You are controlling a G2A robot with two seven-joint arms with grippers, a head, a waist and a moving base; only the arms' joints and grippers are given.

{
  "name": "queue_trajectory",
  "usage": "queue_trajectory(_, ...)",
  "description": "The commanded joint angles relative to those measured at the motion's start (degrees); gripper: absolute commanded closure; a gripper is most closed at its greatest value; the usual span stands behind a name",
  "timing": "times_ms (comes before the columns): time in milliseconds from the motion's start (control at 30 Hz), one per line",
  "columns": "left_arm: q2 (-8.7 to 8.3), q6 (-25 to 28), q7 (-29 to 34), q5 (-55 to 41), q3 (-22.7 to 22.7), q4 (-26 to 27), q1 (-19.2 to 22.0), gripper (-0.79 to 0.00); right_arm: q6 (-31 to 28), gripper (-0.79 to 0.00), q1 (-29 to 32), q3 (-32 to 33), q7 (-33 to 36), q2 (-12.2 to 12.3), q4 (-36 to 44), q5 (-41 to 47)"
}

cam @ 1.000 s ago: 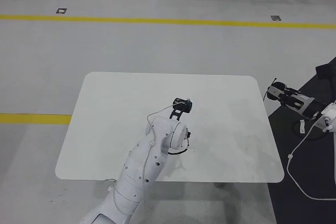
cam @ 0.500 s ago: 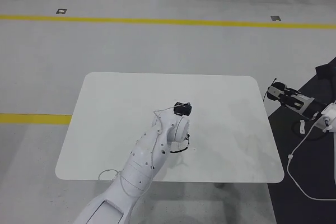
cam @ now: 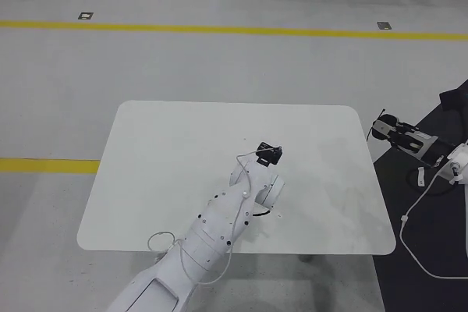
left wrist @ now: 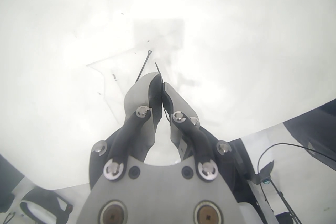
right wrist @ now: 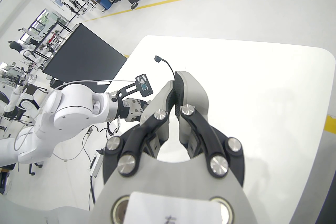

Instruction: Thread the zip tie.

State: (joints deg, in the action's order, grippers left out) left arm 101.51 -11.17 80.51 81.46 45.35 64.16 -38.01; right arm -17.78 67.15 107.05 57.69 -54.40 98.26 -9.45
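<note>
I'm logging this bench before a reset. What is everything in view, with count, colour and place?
table: one, white, rounded corners, on a pale floor.
first zip tie: one, black, pinched near its tip in the left gripper, head end free.
second zip tie: one, black, pinched in the right gripper, head past its fingertips.
floor lines: two, yellow, one beyond the table, one meeting its side.
floor plates: two, dark, beyond the far line.
black surface: one, beside the table.
arms: two, white, one over the table, the other off its side.
grippers: two, grey and black, both shut.
</note>
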Motion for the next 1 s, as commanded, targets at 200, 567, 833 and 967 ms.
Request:
queue_trajectory(200, 0.63, 7.11, 3.23, 5.86, -4.40, -0.80, 0.61, 0.000, 0.00, 0.000, 0.00, 0.00, 0.00, 0.00, 0.00, 0.00)
queue_trajectory(567, 0.78, 9.41, -1.63, 4.96, -4.21, 0.20, -0.86, 0.000, 0.00, 0.000, 0.00, 0.00, 0.00, 0.00, 0.00, 0.00)
queue_trajectory(833, 1.14, 12.25, -0.07, 11.41, -6.32, -1.21, -0.56, 0.000, 0.00, 0.000, 0.00, 0.00, 0.00, 0.00, 0.00, 0.00)
queue_trajectory(967, 1.58, 14.35, 0.83, 11.45, -6.60, -2.02, -0.16, 0.000, 0.00, 0.000, 0.00, 0.00, 0.00, 0.00, 0.00, 0.00)
